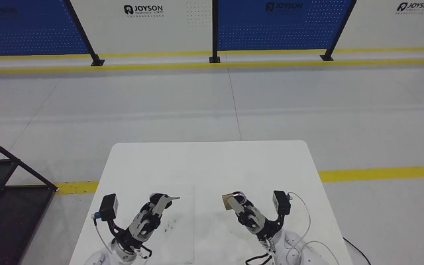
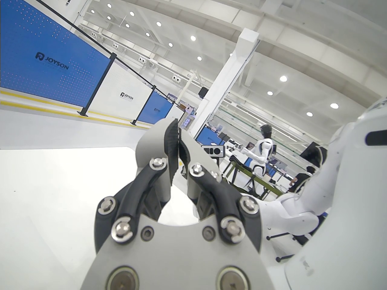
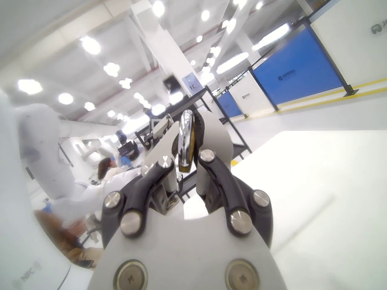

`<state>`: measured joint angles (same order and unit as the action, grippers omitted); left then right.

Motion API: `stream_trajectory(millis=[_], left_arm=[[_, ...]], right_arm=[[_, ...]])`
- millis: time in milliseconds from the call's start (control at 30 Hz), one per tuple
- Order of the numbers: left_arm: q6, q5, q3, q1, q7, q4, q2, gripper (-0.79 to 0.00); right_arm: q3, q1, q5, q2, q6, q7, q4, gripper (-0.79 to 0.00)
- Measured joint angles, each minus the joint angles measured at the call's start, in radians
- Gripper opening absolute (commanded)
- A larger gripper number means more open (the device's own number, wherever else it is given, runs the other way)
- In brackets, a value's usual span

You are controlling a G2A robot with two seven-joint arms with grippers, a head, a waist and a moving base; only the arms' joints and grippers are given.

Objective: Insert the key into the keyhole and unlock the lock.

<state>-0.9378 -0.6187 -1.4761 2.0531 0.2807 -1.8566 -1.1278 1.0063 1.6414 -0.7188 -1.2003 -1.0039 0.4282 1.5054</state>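
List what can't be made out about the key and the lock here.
- Key: top view, a thin sliver past the left gripper, too small to read its teeth; left wrist view, the shut pads hide it.
- Keyhole: right wrist view, the right gripper flanks the padlock, hiding its keyhole face; top view, too small.

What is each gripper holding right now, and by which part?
Right gripper clamps the lock at its brass body. Left gripper pinches a thin key; which part cannot be told.
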Motion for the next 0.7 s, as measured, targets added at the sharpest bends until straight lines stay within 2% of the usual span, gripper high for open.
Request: stream_trajectory(millis=[167, 267, 500, 700], left_arm=[[0.009, 0.007, 0.005, -0.004, -0.001, -0.006, -0.001, -0.785], [0.04, 0.031, 0.04, -0.013, -0.008, -0.027, -0.006, -0.785], [0.0, 0.065, 0.145, -0.03, 0.057, 0.009, -0.024, -0.785], [0.014, -0.004, 0.229, -0.067, 0.149, 0.049, -0.047, -0.785]], right_arm=[[-0.003, 0.0, 0.005, -0.001, 0.006, -0.001, 0.002, -0.785], [-0.029, -0.005, 0.054, -0.011, 0.045, -0.001, 0.003, -0.785], [-0.099, -0.03, 0.113, -0.048, 0.064, 0.119, -0.01, -0.785], [-0.138, -0.048, 0.064, -0.083, 0.071, 0.266, -0.049, -0.785]])
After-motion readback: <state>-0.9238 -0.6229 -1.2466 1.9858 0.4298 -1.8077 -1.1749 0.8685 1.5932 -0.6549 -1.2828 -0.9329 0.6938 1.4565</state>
